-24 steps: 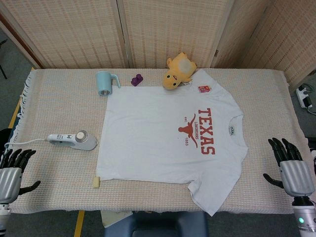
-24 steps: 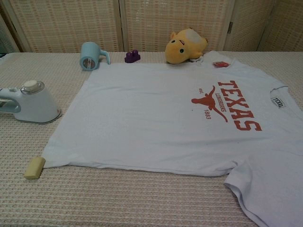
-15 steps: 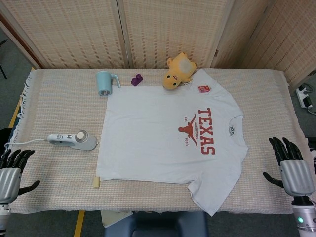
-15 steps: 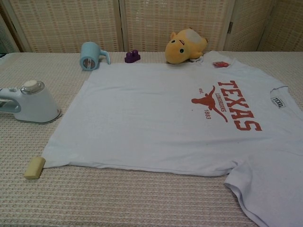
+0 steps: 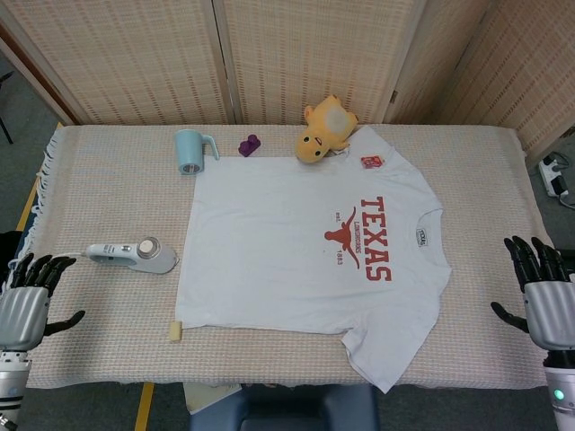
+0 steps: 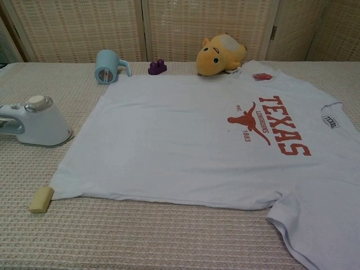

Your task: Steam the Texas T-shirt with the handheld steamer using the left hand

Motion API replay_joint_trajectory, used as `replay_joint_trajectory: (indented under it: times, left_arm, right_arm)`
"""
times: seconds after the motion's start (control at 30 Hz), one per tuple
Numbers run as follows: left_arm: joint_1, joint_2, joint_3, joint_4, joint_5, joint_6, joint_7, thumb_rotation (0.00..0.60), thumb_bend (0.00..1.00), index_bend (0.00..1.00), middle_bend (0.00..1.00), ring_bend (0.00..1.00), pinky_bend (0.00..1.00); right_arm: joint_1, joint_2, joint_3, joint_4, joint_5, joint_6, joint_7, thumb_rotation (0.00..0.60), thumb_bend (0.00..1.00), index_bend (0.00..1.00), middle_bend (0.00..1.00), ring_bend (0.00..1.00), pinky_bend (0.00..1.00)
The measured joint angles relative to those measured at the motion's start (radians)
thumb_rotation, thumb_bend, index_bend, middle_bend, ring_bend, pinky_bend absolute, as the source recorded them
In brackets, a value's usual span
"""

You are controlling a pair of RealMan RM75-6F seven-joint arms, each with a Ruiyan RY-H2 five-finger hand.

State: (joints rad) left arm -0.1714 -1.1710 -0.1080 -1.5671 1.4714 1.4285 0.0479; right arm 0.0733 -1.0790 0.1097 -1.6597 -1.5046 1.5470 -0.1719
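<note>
**Both hands spread and empty at the tabletop's near corners**

The left hand (image 5: 24,305) is hovering at the near left corner of the tabletop (image 5: 99,197), its dark fingers (image 5: 40,269) fanned apart and gripping nothing. It is sitting near the steamer (image 5: 135,255) but apart from it, touching neither the body nor the cord. The right hand (image 5: 546,303) is hanging at the near right edge, fingers likewise splayed, holding nothing. Neither hand is showing in the chest view.

The steamer is lying on the woven cloth just left of the Texas T-shirt (image 5: 296,251), handle pointing toward the left edge. The shirt is lying flat across the middle, red print facing up, collar toward the right. A yellow plush toy (image 5: 325,128) is resting at the shirt's far edge, with a light blue cup (image 5: 191,149) and a small purple block (image 5: 249,144) beside it. A small red item (image 5: 371,162) is lying on the shirt, and a small beige block (image 5: 175,331) is sitting at its near left corner.

Compared with 0.8 s ago, the left hand is sitting higher in the head view and closer to the steamer; the right hand is sitting further out to the right. The steamer and shirt are lying where they were.
</note>
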Motion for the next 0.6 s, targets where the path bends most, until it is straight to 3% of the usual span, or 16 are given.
replay_joint_trajectory:
  times: [0.3,0.6]
  left_arm:
    - [-0.151,-0.064,-0.066,0.038,-0.094,-0.192,0.045,0.600,0.26,0.24,0.23,0.15,0.09]
    - [-0.224,-0.166,-0.091,0.136,-0.197,-0.272,0.126,0.600,0.29,0.23,0.22,0.14,0.09]
  right_arm:
    - [-0.002,0.037,0.005,-0.037,0.003,0.004,0.005,0.600,0.00,0.00,0.09,0.02,0.10]
    - [-0.012,0.062,0.007,-0.061,-0.004,0.025,0.015,0.600,0.00,0.00,0.09,0.02,0.10]
